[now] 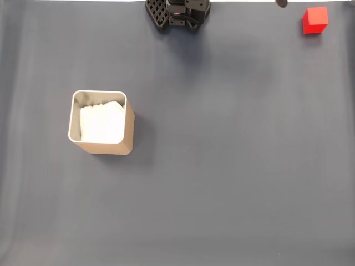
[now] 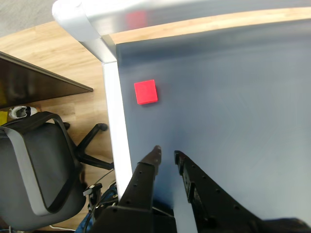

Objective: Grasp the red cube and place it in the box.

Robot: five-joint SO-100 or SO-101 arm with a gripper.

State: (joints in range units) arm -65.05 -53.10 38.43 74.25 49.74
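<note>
Red cube [image 1: 315, 20] sits far corner of grey mat [image 1: 233, 166], top right in fixed view, well apart from box [image 1: 128, 128] at left. Wrist view: gripper [image 2: 166, 153] slightly parted, empty, short of cube [image 2: 146, 91]; office chair [image 2: 34, 170] beyond table edge.

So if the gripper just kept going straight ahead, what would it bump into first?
Probably the red cube. In the wrist view the gripper points roughly toward it over bare mat, though the cube sits slightly left, so it might just miss.

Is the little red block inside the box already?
No, the red cube sits on the grey mat at the top right of the fixed view, far from the box.
</note>
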